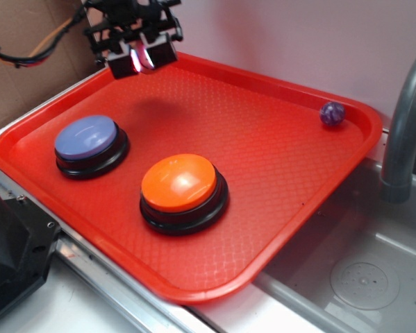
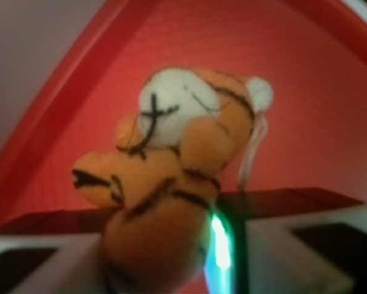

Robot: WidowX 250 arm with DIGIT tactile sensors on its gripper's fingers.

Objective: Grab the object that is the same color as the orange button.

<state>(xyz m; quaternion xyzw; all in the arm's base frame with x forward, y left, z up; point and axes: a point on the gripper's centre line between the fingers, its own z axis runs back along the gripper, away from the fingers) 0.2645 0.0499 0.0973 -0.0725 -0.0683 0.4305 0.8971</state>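
Nearest you on the red tray sits the orange button, domed and glossy on its black base. Just left of it and a little farther back is the lavender-blue button, the same shape, the 2 apart from each other. Beyond them the tray floor lies bare up to the far rim, where the small purple marbled ball rests in the right corner, well apart from both buttons. At the far left, your hand hangs above the tray's back edge, raised off the surface. The wrist view shows it clenched on the object, an orange toy tiger with black stripes and a white face, held between the fingers with the tray below it. That view is blurred, so the exact contact points are hard to make out.
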